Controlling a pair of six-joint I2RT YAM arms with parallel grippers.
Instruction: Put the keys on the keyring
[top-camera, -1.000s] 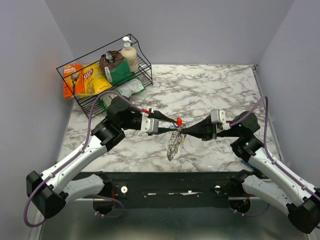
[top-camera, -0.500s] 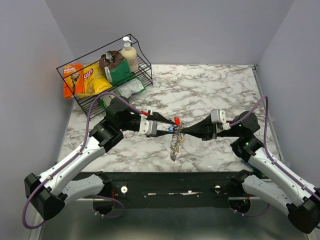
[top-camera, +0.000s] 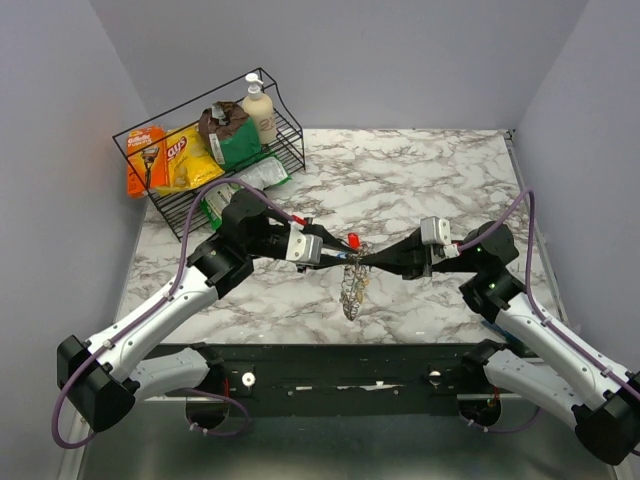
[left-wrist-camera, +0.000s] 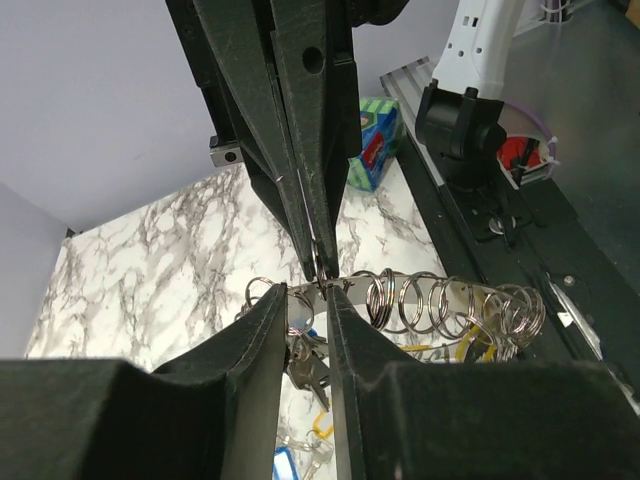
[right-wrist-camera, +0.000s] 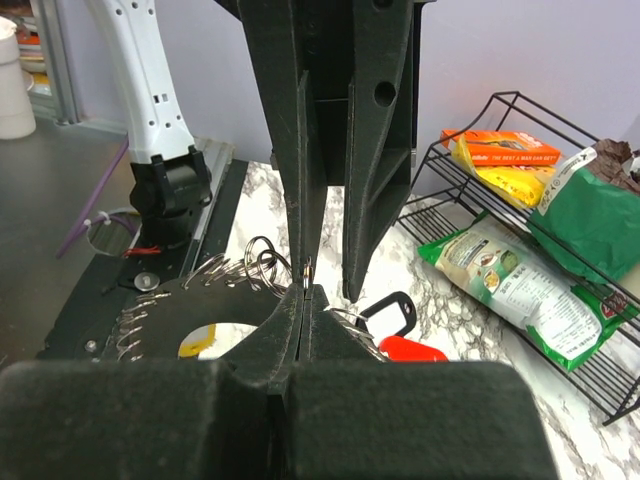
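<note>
Thin silver wire keyring (top-camera: 352, 260), over the marble table's (top-camera: 420, 180) near edge: right gripper (top-camera: 366, 262) is pinching it shut. Left gripper (top-camera: 336, 256) is standing narrowly parted, grip unclear. Small metal keys (left-wrist-camera: 308, 372) are hanging; threading apparently unfinished.

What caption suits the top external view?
Over the marble table, right fingers pinch the keyring, chain dangling, left fingers alongside.

Silver keyring (top-camera: 351, 266) suspended mid-air, chain (top-camera: 350, 292) dangling, keys (left-wrist-camera: 308, 368) hanging beneath it

Top camera overhead; wrist cameras close, opposed, sharing keyring (top-camera: 354, 262).
</note>
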